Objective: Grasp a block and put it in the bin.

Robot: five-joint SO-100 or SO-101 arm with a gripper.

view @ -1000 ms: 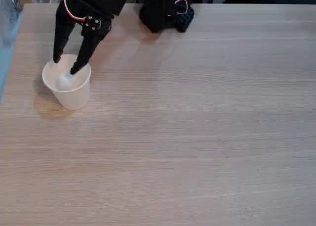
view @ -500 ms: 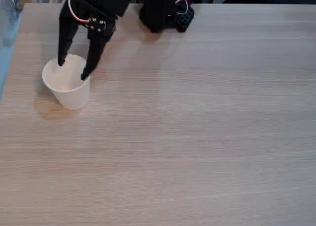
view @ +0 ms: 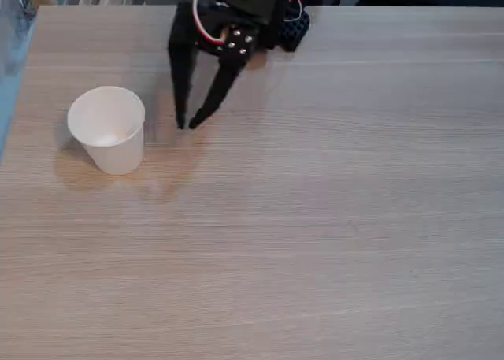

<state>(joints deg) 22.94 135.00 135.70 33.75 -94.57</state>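
both jaws of the gripper [view: 187, 125] stand almost together at their tips, with only a thin gap between them, and they spread wider higher up near the wrist. nothing is held between them, so i would call the gripper nearly closed and empty.

the bin [view: 108, 129], a white paper cup, stands upright on the left part of the wooden table [view: 331, 218] in the fixed view. the gripper is just beside it on the right, apart from it and not touching its rim. the block itself i cannot make out clearly. inside the cup there is only a pale, blurred area at the bottom, and white on white is too difficult to tell. no small cube lies anywhere on the visible table surface.

my judgement is that the task is probably finished, or very close to it: the gripper carries nothing and no cube remains on the table, so the block is most likely inside the cup. what may be left is only to bring the arm home.

as for the pose, the arm reaches from its black base [view: 268, 17] at the top edge toward the lower left, fingers pointing down and forward to the table, the tips well above the wood and not touching it.
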